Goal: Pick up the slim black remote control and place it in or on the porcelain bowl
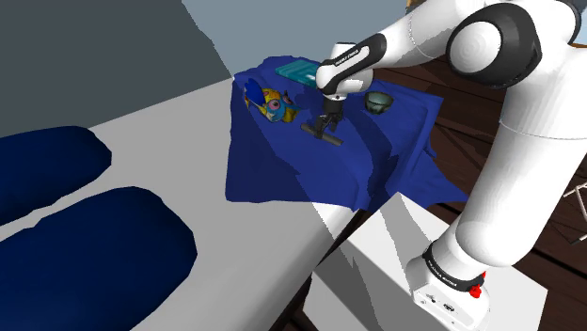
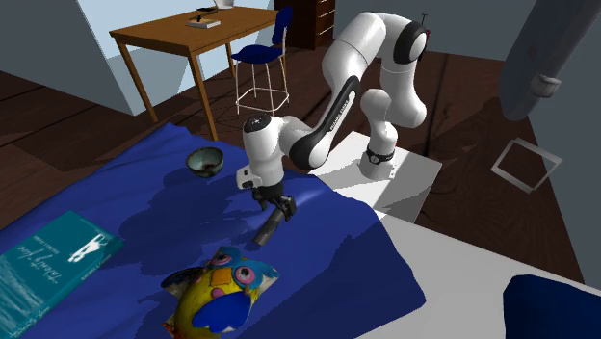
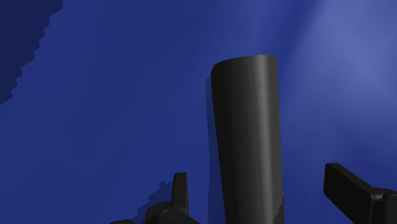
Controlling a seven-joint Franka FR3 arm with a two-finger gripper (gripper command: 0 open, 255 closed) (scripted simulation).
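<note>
The slim black remote (image 3: 248,133) lies flat on a deep blue cloth (image 3: 102,114). My gripper (image 3: 261,181) is low over one end of it, open. Its fingers (image 3: 181,191) stand apart on either side of the remote, with a gap to each. In the shoulder view the gripper (image 1: 326,123) points down at the remote (image 1: 328,134). In the second exterior view the remote (image 2: 267,230) sticks out below the gripper (image 2: 279,210). The small dark greenish bowl (image 1: 379,100) sits upright on the cloth, a short way from the gripper, and looks empty (image 2: 205,162).
A colourful stuffed toy (image 2: 222,289) and a teal book (image 2: 48,265) also lie on the blue cloth (image 2: 327,260), which covers part of a white bed (image 1: 169,141). Two dark blue pillows (image 1: 94,244) lie further along the bed. A wooden desk (image 2: 188,34) and a blue chair (image 2: 260,53) stand beyond.
</note>
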